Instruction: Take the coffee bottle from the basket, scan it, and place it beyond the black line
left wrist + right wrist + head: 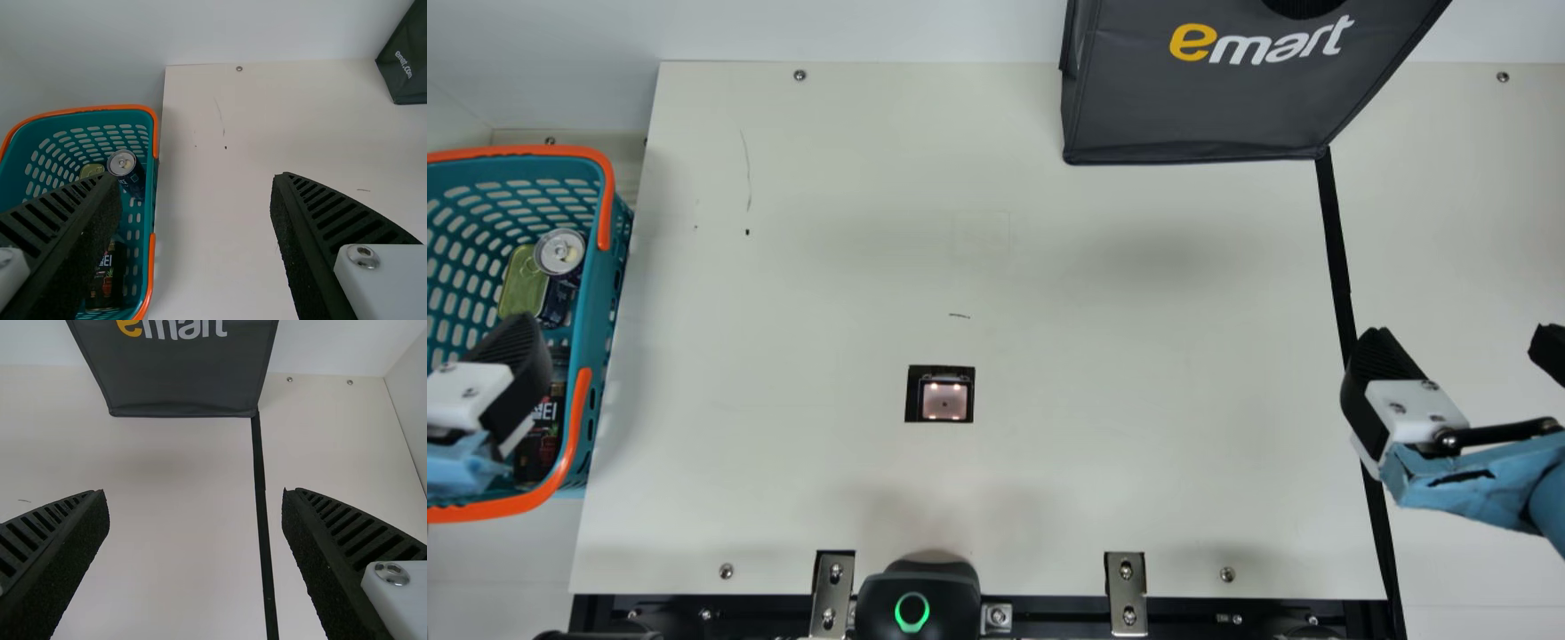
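Bottle point(538, 444) is in the basket point(598, 320), nr end, R side, dark w/ printed label; main view has it partly hidden by the L pincer point(509, 369). Upright or tilted: can't tell.

L pincer is released, fingers wide apart in L wrist view, nothing btwn them. In main view it's above the basket's R part.

R pincer point(1463, 343) also released, fingers well apart & nothing held. It's above the R side of the worktop point(1103, 444), w/ the black line point(1337, 258) running btwn its fingers in R wrist view.

Also in basket, farther back than the bottle: can point(560, 252) w/ silver top & dark blue side, plus a flat yellow-green tin point(523, 280) just beside it. Basket's teal w/ orange rim & handles, at the worktop's L edge.

Scanner point(944, 400), lit sq. window, is set in the worktop, a bit L of ctr. Dark grey bag point(1200, 98) at far edge, R of ctr, its nr R corner at the line's far end. Black unit point(951, 591) w/ green ring at nr edge, btwn 2 metal brackets point(834, 591).
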Robot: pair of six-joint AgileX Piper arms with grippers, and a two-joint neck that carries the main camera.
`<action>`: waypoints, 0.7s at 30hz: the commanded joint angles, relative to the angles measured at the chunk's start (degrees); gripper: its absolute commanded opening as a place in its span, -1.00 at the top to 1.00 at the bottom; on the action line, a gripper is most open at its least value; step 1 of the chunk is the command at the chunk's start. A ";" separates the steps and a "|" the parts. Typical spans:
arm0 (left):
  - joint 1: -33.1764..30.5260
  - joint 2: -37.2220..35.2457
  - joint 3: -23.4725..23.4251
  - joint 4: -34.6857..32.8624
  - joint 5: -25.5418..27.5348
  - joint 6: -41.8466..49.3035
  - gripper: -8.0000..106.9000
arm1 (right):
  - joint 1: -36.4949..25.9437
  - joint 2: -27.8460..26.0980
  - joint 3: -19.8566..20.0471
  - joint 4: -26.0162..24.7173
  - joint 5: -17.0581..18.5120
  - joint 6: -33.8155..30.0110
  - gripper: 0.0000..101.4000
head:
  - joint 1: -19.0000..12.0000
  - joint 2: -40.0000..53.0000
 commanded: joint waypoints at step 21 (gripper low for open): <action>0.00 0.00 0.00 0.00 0.00 0.00 -0.71 | 0.00 0.00 0.00 0.00 0.05 0.00 -0.79 | -1.48 20.09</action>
